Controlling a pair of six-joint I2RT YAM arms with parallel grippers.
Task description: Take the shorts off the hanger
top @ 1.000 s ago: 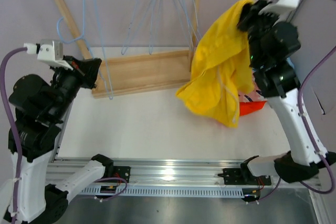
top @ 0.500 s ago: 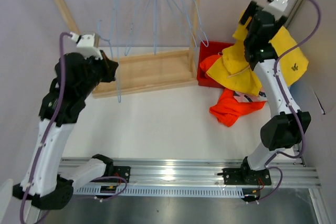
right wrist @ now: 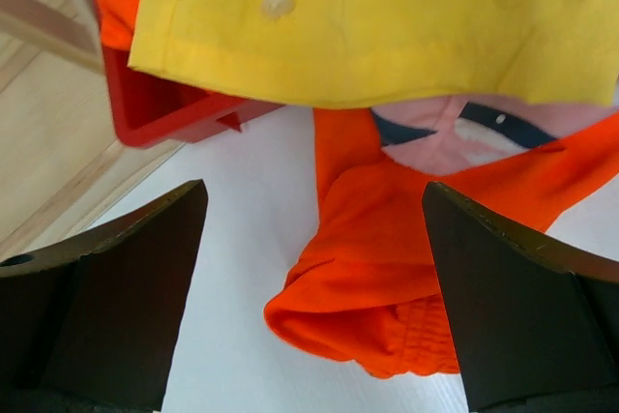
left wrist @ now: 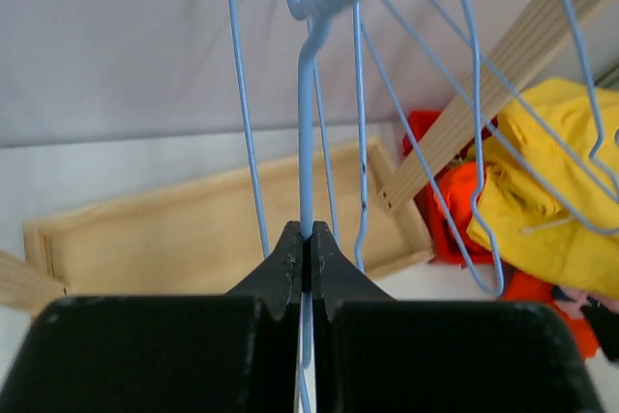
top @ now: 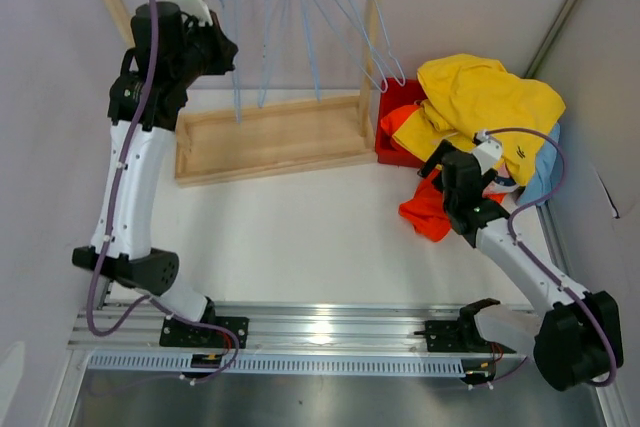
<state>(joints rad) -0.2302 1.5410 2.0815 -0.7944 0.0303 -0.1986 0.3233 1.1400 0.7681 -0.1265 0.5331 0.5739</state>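
The yellow shorts (top: pixel 480 97) lie heaped on the red bin (right wrist: pixel 155 113), the orange shorts (right wrist: pixel 387 268) beneath the spread-wide right gripper (right wrist: pixel 311 202); they look light and floppy, best pinched at a bunched waistband, while the left gripper (left wrist: pixel 306 239) pinches 1 bare blue hanger wire (left wrist: pixel 307 142).

No lettering legible (in any view); no numbers.
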